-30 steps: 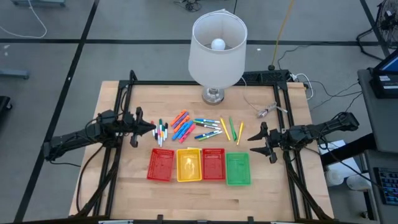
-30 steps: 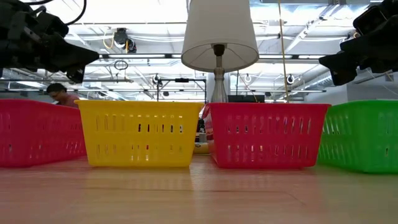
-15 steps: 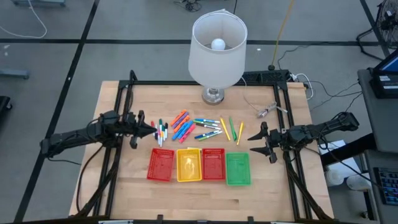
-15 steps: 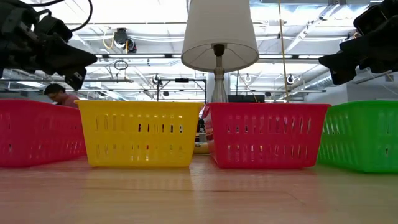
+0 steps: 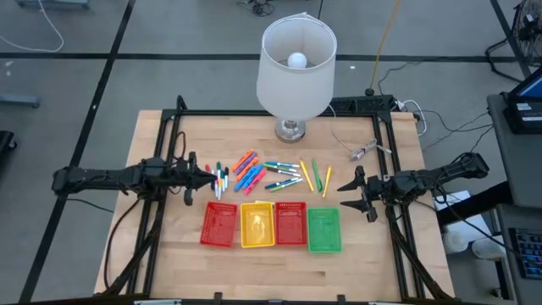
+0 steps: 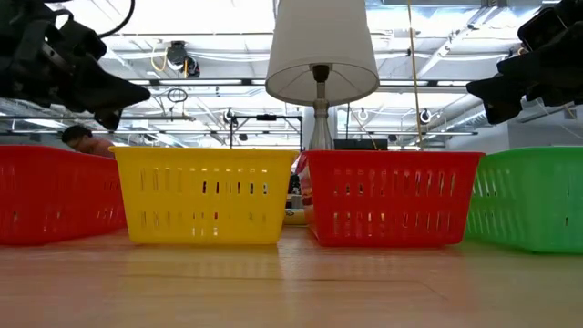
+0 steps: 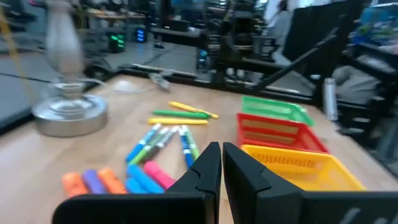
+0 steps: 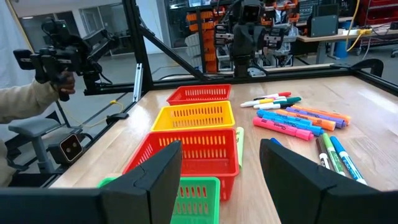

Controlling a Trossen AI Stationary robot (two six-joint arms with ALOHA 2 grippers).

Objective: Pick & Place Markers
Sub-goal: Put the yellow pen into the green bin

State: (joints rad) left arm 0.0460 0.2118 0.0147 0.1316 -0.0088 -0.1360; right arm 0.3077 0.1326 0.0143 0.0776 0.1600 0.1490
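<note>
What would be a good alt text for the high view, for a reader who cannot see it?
Seen from above, a wooden table holds scattered markers behind four mesh trays: red, yellow, red, green. The shut left claw hovers by the markers; the open right claw waits opposite. A lamp stands behind.

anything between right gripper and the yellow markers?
Yes. In the high view, a green marker lies between the open right gripper and the farther yellow marker.
</note>
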